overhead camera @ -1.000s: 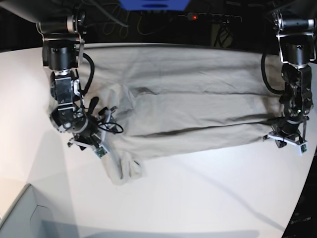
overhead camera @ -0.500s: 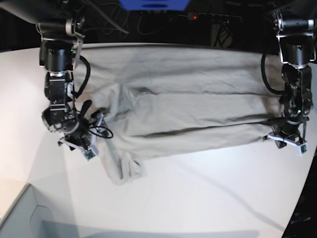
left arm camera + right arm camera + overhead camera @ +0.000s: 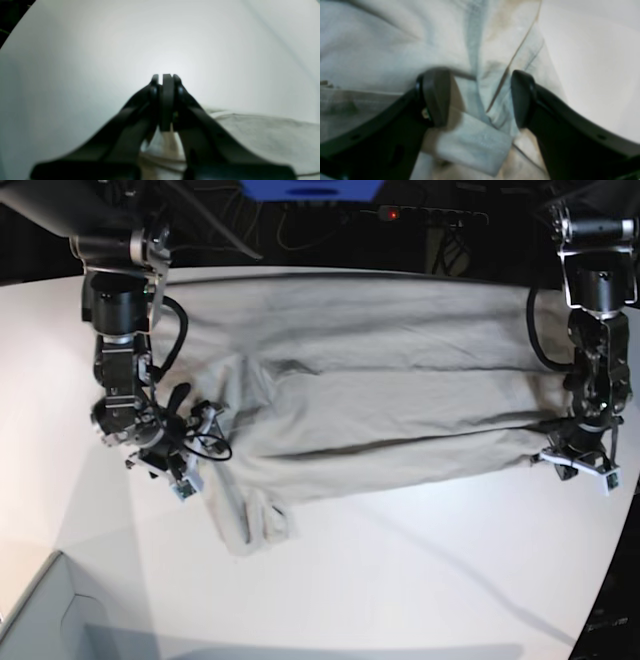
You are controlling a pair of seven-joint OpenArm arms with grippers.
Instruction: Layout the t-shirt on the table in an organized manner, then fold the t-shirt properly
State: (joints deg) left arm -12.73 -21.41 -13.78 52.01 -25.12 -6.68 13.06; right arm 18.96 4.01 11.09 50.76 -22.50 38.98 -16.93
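Looks like the left gripper [image 3: 166, 82] is shut on nothing above the table, while the right gripper [image 3: 480, 97], jaws apart, straddles a crumpled sleeve fold to straighten it.

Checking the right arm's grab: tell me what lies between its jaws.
A bunched fold of the t-shirt lies between the open jaws of the right gripper, clear in the right wrist view; neither jaw has closed on it.

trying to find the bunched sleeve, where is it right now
In the base view the sleeve lies at the t-shirt lower left corner, just below the right gripper.
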